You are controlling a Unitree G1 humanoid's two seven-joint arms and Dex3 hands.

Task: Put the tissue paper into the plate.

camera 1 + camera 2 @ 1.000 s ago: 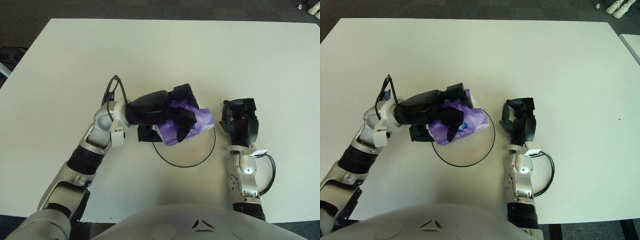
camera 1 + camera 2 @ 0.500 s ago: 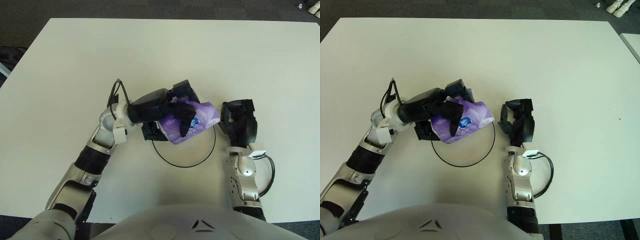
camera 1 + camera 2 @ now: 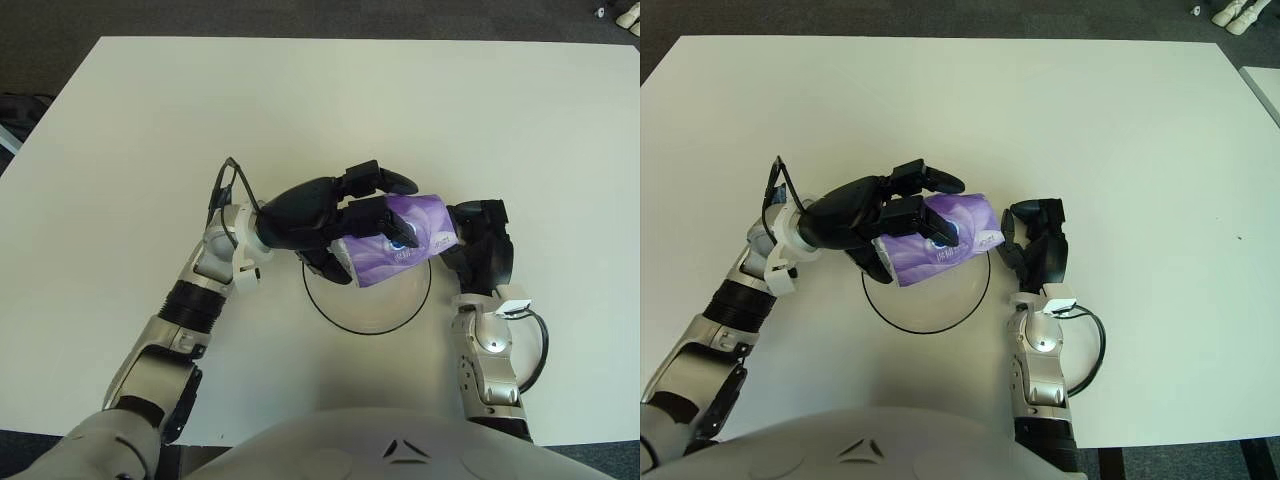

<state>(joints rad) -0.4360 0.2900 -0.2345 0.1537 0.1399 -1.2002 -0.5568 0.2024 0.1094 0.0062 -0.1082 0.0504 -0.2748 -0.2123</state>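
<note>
A purple tissue pack (image 3: 398, 240) is held in my left hand (image 3: 352, 222) just above the round plate with a thin black rim (image 3: 366, 332). The pack lies on its side, slanting up to the right, over the plate's upper half. My fingers (image 3: 366, 212) wrap over its left part, and one finger (image 3: 385, 181) sticks out above it. My right hand (image 3: 482, 252) stands at the plate's right rim, fingers relaxed and holding nothing. The pack's right end reaches almost to it.
The plate sits on a white table (image 3: 320, 110) near its front middle. A black cable loops at my left wrist (image 3: 228, 175) and another at my right forearm (image 3: 538, 345). Dark floor lies beyond the table edges.
My left hand has carried the pack to the right and turned it so its end points toward my right hand. One left finger has lifted off the pack. My right hand barely moved.
</note>
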